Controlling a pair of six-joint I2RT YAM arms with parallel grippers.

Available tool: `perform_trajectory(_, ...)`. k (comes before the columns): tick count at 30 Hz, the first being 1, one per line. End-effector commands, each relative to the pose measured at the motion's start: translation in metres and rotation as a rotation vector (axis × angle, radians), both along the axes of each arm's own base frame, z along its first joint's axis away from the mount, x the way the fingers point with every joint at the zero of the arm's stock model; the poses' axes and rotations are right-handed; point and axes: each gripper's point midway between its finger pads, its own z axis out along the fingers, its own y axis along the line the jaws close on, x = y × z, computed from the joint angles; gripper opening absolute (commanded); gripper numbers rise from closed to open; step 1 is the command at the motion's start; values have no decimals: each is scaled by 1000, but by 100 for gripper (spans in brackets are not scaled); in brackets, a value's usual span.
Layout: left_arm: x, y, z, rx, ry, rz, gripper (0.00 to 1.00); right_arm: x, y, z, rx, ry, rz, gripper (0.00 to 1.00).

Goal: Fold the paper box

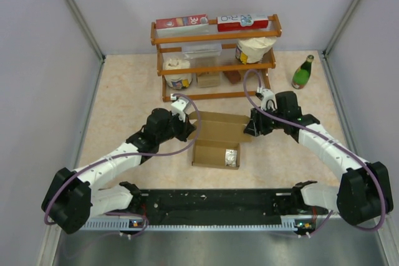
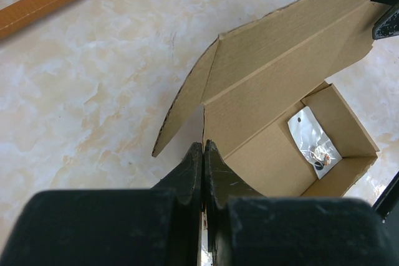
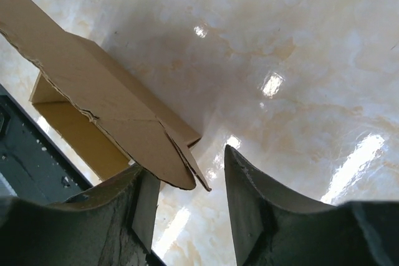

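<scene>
My left claw (image 2: 204,154) is pinched on the paper box (image 1: 218,141) at its left lid corner, mid-counter (image 1: 124,104). Its long axis runs toward my right claw (image 3: 186,165), fingers apart (lid tab (image 3: 165,157) just between them).

only "30" on the left red carton (image 1: 181,22) can be read.

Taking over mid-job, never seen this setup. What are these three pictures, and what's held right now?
Two robot arms work at a table. The overhead picture shows both; the other two look out from each wrist. Between the arms lies an open brown cardboard box with a small bag inside. The left gripper is pinched shut on a box flap; the right gripper is open, a flap corner between its fingers. Behind stand a shelf and a green bottle.
</scene>
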Motion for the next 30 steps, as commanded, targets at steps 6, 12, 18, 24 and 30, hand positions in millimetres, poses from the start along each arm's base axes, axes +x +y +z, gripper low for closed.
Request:
perform_trajectory(6, 9, -4, 20, -58, -58, 18, 0, -1, 5, 3, 45, 9, 6, 36)
perform_trajectory(12, 9, -5, 20, -72, -40, 25, 0, 3, 8, 10, 63, -16, -13, 21)
perform_trajectory(18, 12, -1, 21, -83, -29, 80, 0, 8, 15, 21, 44, -76, -44, 11)
perform_trajectory(24, 16, 4, 24, -82, -36, 170, 0, 9, 27, 34, 26, -140, -74, 5)
perform_trajectory(30, 19, 11, 27, -74, -49, 285, 0, 11, 33, 47, 18, -224, -145, 3)
